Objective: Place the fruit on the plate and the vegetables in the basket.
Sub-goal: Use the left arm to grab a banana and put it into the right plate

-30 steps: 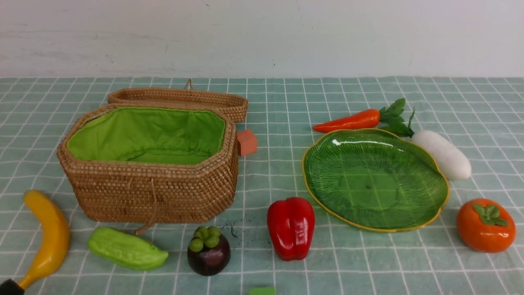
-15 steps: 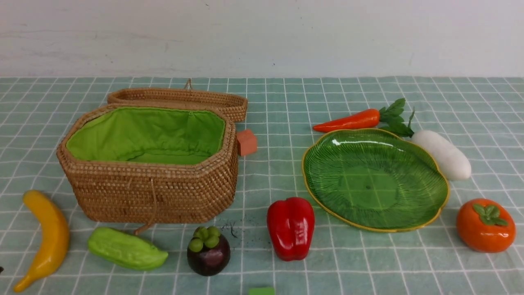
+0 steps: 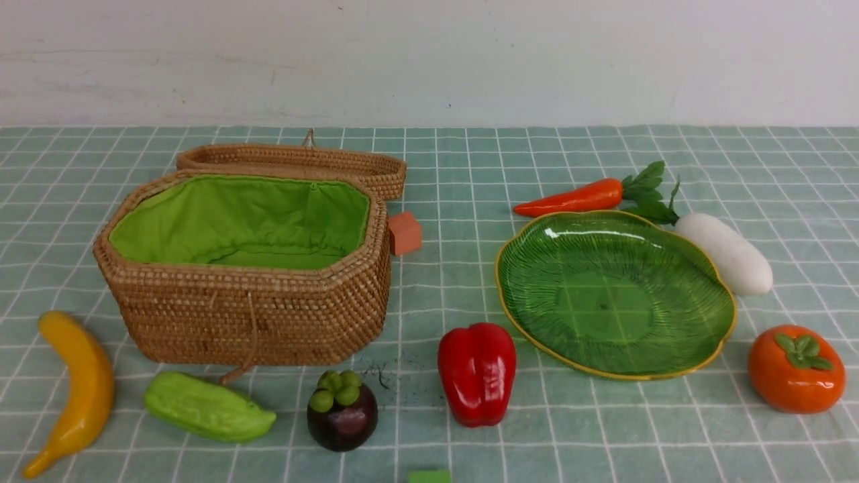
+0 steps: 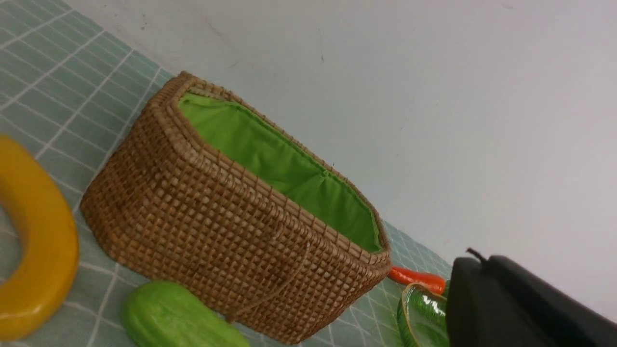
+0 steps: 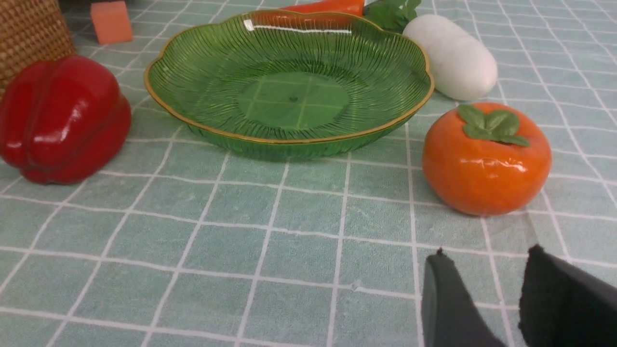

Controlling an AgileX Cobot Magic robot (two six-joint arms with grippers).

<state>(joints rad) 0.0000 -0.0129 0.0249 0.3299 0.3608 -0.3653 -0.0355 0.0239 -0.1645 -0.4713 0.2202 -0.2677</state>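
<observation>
We're reading the persimmon [image 3: 796,367], lower right of frame just beside the plate [image 3: 604,295], as 1st pick. Right gripper [image 5: 487,260] jaws are standing parted w/ nothing between them; left gripper [image 4: 475,274] jaws are clenched, nothing seen in them. We're advising: straddle its widest girth, centre, then squeeze.

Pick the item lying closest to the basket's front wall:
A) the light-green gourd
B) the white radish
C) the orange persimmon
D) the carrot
A: the gourd lies just in front of the basket, while the other three sit far off, around the plate.
</observation>
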